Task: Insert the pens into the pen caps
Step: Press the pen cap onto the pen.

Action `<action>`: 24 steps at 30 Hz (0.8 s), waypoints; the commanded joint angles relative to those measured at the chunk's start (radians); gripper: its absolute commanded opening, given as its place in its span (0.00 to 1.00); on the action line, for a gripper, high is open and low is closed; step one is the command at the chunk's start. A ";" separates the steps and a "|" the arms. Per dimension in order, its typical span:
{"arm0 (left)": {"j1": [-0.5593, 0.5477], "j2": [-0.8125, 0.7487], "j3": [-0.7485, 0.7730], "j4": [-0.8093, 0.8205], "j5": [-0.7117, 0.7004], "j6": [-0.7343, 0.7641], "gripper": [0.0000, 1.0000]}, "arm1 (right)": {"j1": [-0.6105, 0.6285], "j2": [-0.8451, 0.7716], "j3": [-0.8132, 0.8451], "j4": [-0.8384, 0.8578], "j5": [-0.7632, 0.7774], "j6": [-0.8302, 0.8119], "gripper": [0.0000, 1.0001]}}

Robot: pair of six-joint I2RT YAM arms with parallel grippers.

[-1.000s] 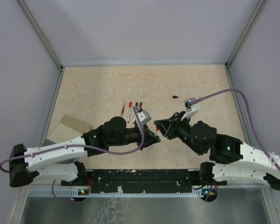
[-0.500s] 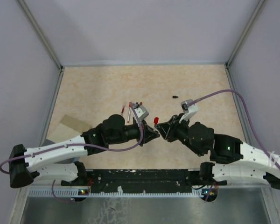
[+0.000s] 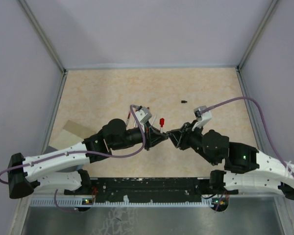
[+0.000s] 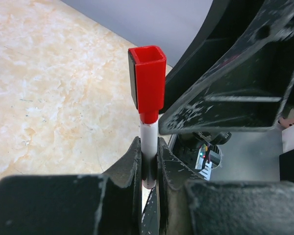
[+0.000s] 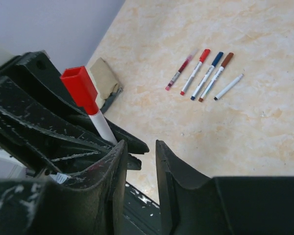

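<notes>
**red-capped pen held upright in the left tool**

the left tool [image 4: 148,152] is clamped narrow on the white barrel of a pen [image 4: 148,139]. the pen's long axis runs straight out from the fingers, and its red cap [image 4: 148,78] sits on the outer end, pointing away from the arm bases. the right tool [image 5: 139,156] is just beside it, jaws parted with nothing between them. farther out, five loose pens [image 5: 206,73] lie parallel, side by side, on the tabletop [image 5: 264,122]. a small black cap [image 3: 184,102] lies well apart from them.

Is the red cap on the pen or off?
On: the red cap covers the top of the white pen gripped by the left gripper.
</notes>
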 commanded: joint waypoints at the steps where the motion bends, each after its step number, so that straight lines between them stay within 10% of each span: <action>1: 0.000 -0.018 0.019 0.045 0.001 -0.002 0.00 | 0.005 -0.058 0.004 0.125 0.007 -0.068 0.31; 24: 0.000 0.011 0.032 0.046 0.050 -0.002 0.00 | -0.004 0.167 0.242 0.124 0.053 -0.208 0.47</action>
